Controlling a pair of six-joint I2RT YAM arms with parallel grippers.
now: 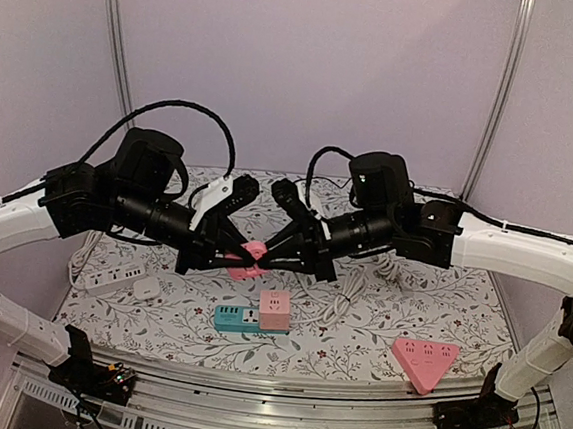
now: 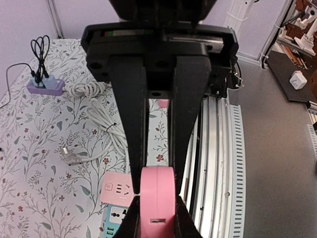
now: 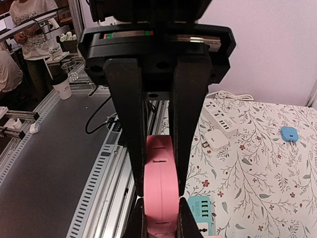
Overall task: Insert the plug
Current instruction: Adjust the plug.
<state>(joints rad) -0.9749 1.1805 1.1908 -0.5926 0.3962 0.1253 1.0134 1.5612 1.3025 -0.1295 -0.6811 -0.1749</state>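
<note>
A pink rounded socket block (image 1: pixel 253 255) hangs above the table between both arms. My left gripper (image 1: pixel 235 256) is shut on it from the left, and the left wrist view shows its fingers clamping the block's (image 2: pixel 157 198) sides. From the right, my right gripper (image 1: pixel 269 257) is shut on the same block (image 3: pixel 159 168), one finger on each flat face. The plug (image 2: pixel 69 154), grey on a white coiled cable (image 2: pixel 106 126), lies loose on the floral cloth, away from both grippers.
Below the grippers lie a pink square socket (image 1: pixel 275 311) and a teal power strip (image 1: pixel 235 317). A pink triangular socket (image 1: pixel 423 360) sits front right. A white power strip (image 1: pixel 110 277) and white adapter (image 1: pixel 145 289) lie left. A purple strip (image 2: pixel 44 88) sits at the back.
</note>
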